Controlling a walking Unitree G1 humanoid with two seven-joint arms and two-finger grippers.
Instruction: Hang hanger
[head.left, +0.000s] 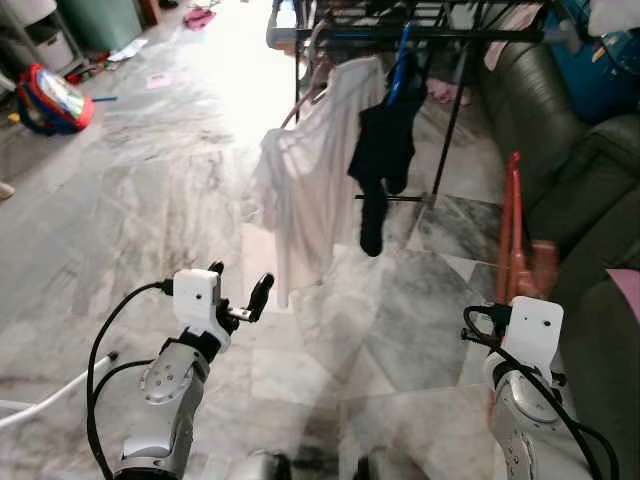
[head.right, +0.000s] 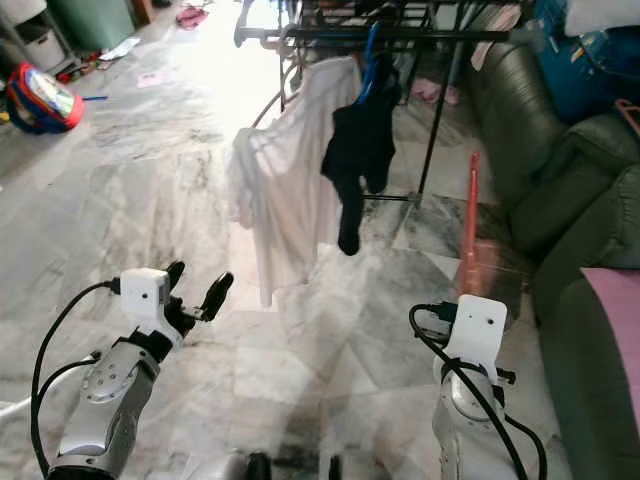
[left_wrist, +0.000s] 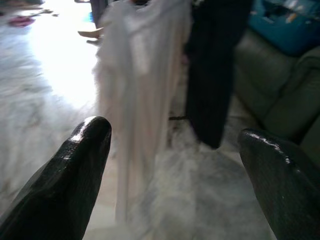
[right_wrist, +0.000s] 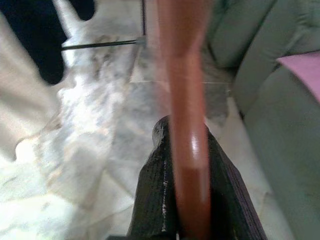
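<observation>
Hanger (head.right: 468, 215), red-orange, stands nearly upright in the right claw (right_wrist: 187, 195), fingers closed on its lower end; long axis vertical, top pointing up toward the rack (head.right: 420, 35). Marble floor (head.left: 150, 200), pale grey, sunlit patch beyond. Rack ahead carries a white shirt (head.left: 305, 190) and a dark garment (head.left: 382, 150) on a blue hanger. Green sofa (head.left: 560, 130) along the right. Left claw (head.left: 243, 296) raised, wide open, empty.

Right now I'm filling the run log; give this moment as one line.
phase: approaching rack | right gripper: shut on red hanger | left gripper: open | drying rack: ahead, holds white shirt, dark garment
</observation>
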